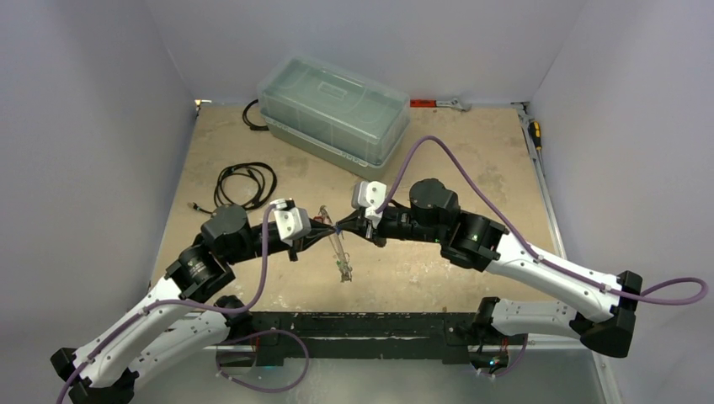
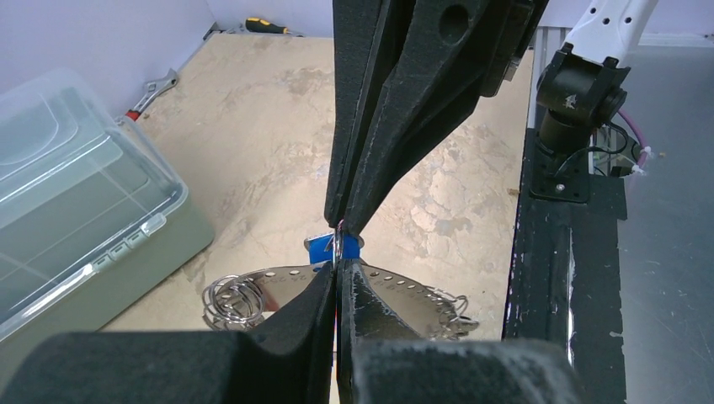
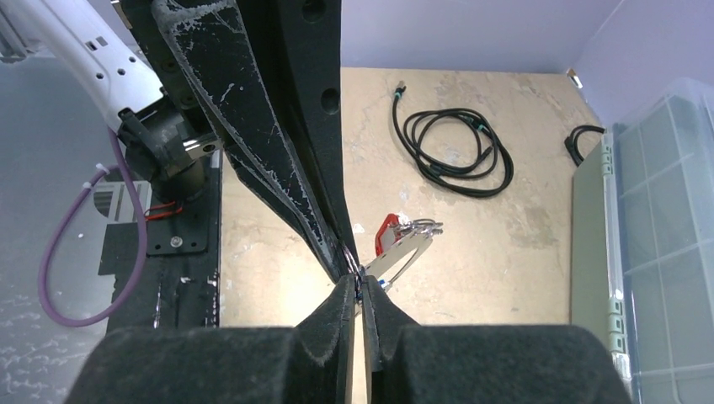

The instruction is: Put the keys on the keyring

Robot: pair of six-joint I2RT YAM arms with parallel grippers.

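Because threading needs a steady disc, the left hand (image 2: 337,271) is clamped on a small wire loop at the rim of the keyring (image 2: 397,289), holding it above the table (image 1: 471,168), while the right hand (image 3: 360,284), tip to tip with it, pinches the blue key (image 2: 318,247) at that rim, seemingly to thread it.

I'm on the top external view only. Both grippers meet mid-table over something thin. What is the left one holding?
Observer: The left wrist view shows the left gripper shut on a small wire loop at the rim of the keyring, a flat grey disc with small holes.
Operator: And the right one?
Observer: The right gripper pinches the blue key by its small wire loop, just above that rim.
Operator: Any key on already?
Observer: The right wrist view shows a red key at the keyring's far end. I cannot tell whether it is threaded.
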